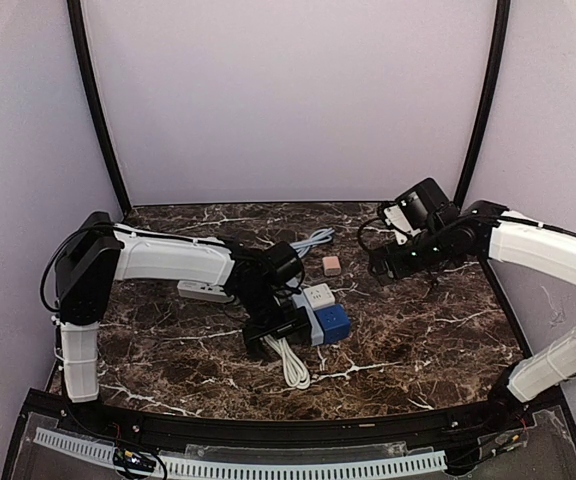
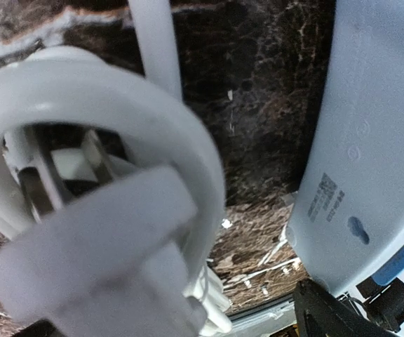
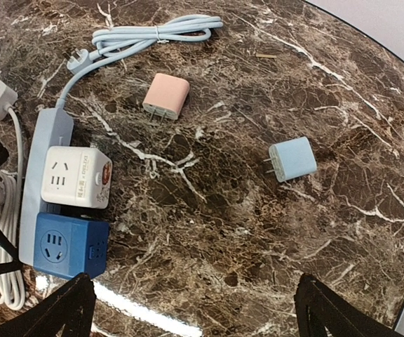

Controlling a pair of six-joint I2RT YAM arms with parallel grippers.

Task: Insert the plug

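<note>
The white plug (image 2: 83,260) fills the left of the left wrist view, blurred and very close, with metal prongs (image 2: 37,189) showing behind a loop of its white cable (image 2: 156,49). My left gripper (image 1: 276,335) stands over the white cable coil (image 1: 290,362), its jaws wide apart. One dark fingertip (image 2: 325,309) shows at the bottom right, clear of the plug. The light blue power strip (image 2: 370,140) lies just to the right. Far to the right, my right gripper (image 3: 198,316) hovers open above bare marble with nothing between its fingers.
On the strip (image 3: 44,137) sit a white socket cube (image 3: 76,177) and a blue socket cube (image 3: 69,246). A pink adapter (image 3: 167,96), a light blue adapter (image 3: 292,159) and a light blue cable (image 3: 153,35) lie on the marble. A white power strip (image 1: 203,290) lies under the left arm.
</note>
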